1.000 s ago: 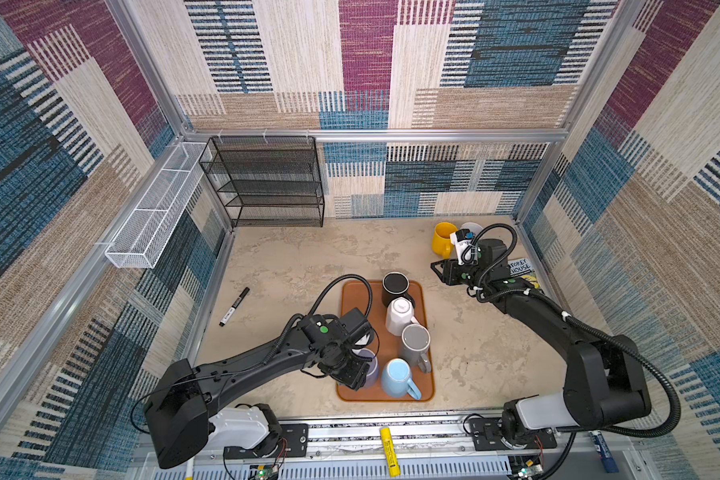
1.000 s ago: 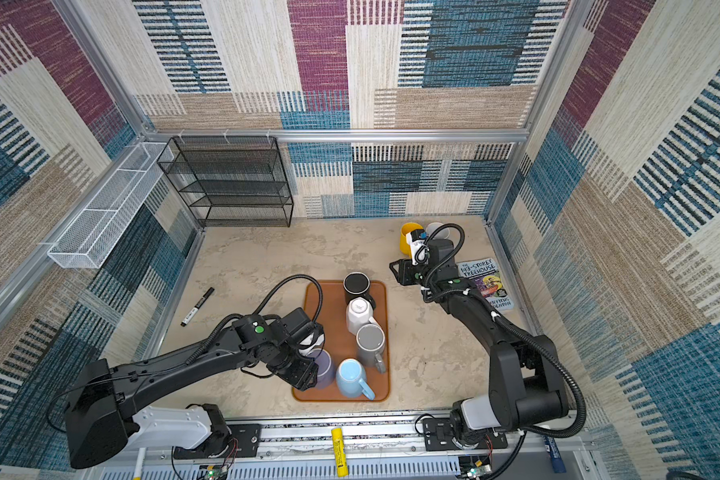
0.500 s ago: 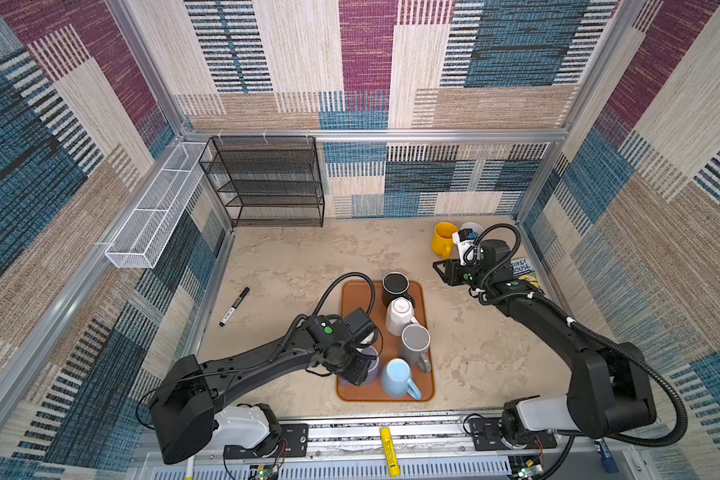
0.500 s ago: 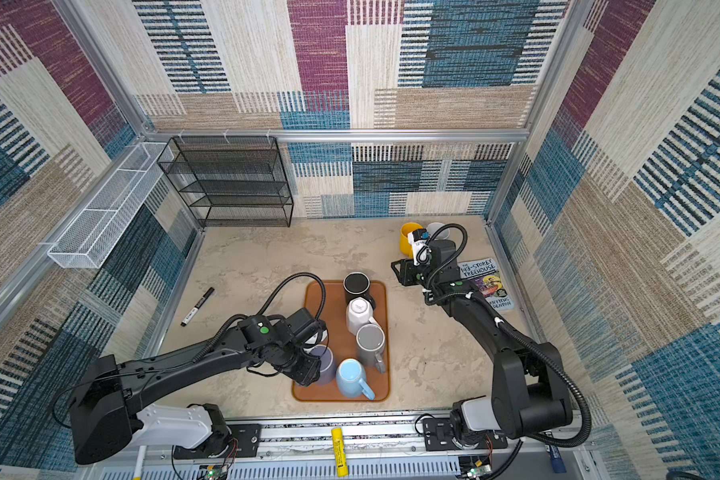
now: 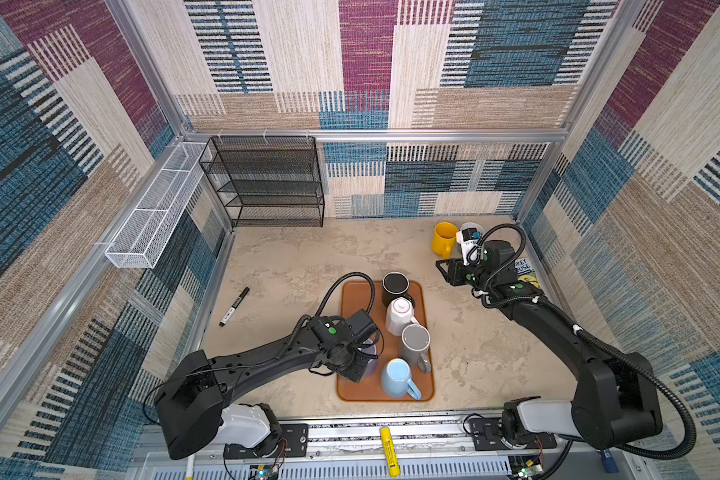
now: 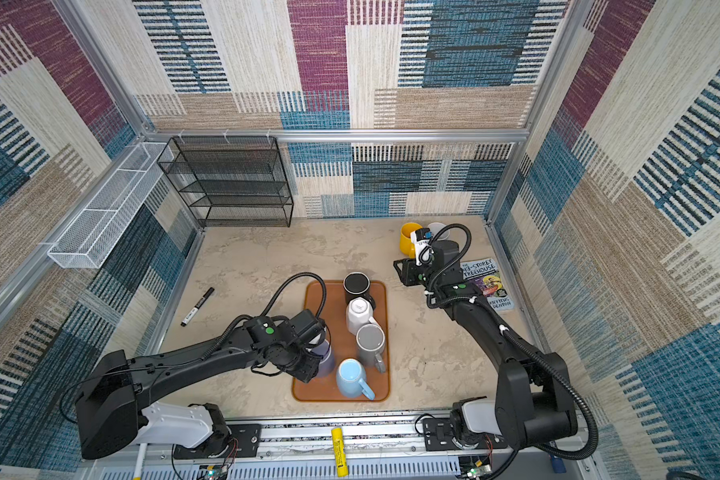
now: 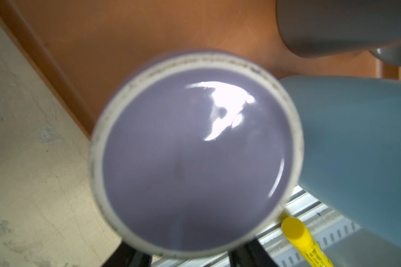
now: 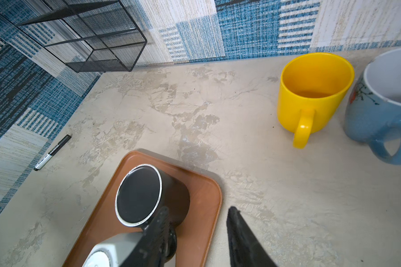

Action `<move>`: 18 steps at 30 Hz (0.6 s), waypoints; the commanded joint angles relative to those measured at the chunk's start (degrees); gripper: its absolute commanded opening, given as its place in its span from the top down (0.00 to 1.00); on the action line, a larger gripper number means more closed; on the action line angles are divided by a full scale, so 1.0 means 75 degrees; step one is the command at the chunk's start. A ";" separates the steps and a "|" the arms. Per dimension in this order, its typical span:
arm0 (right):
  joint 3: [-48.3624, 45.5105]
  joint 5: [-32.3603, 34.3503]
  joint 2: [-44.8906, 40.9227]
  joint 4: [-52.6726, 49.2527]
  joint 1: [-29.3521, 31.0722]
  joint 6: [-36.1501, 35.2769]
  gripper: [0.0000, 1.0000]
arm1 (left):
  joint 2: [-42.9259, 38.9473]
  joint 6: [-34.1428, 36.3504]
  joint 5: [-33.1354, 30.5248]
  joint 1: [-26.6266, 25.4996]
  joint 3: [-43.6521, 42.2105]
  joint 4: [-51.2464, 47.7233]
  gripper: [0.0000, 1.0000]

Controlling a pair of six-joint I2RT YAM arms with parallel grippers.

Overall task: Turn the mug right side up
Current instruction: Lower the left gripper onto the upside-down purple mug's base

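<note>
A lavender mug (image 5: pixel 371 353) (image 6: pixel 327 356) stands upside down on the near left part of the brown tray (image 5: pixel 358 296) (image 6: pixel 321 300). In the left wrist view its base (image 7: pixel 195 157) fills the middle. My left gripper (image 5: pixel 362 360) (image 6: pixel 317 360) straddles this mug. Its dark fingers (image 7: pixel 130 257) show on either side under the base, and the mug hides whether they touch the wall. My right gripper (image 5: pixel 443 270) (image 8: pixel 198 209) hangs open and empty above the table, just off the tray's far right corner.
The tray also holds a black mug (image 5: pixel 395 286) (image 8: pixel 139 194), a white mug (image 5: pixel 400 313), a grey mug (image 5: pixel 415 343) and a light blue mug (image 5: pixel 395 374) close beside the lavender one. A yellow mug (image 8: pixel 310 92), a blue-and-white mug (image 8: pixel 384 104) and a book (image 6: pixel 485 282) sit at the back right. A marker (image 5: pixel 233 306) lies left, with a wire rack (image 5: pixel 267 183) behind.
The left gripper has settled lower around the lavender mug and its jaws have narrowed. The right arm has barely moved.
</note>
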 commanded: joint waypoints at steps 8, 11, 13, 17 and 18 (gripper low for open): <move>-0.0188 0.0466 -0.0330 -0.0130 0.0012 -0.0100 0.56 | 0.0525 -0.0185 -0.0468 0.0000 0.0440 0.0094 0.55; -0.0234 0.0488 -0.0436 -0.0177 0.0012 -0.0110 0.56 | 0.0626 -0.0141 -0.0593 -0.0003 0.0521 0.0033 0.55; -0.0280 0.0524 -0.0518 -0.0183 0.0012 -0.0112 0.56 | 0.0698 -0.0099 -0.0730 -0.0002 0.0600 -0.0036 0.55; -0.0362 0.0497 -0.0649 -0.0178 0.0012 -0.0072 0.56 | 0.0840 -0.0035 -0.0964 0.0000 0.0761 -0.0167 0.55; -0.0375 0.0491 -0.0663 -0.0181 0.0003 -0.0067 0.56 | 0.0887 -0.0004 -0.0966 -0.0007 0.0783 -0.0158 0.55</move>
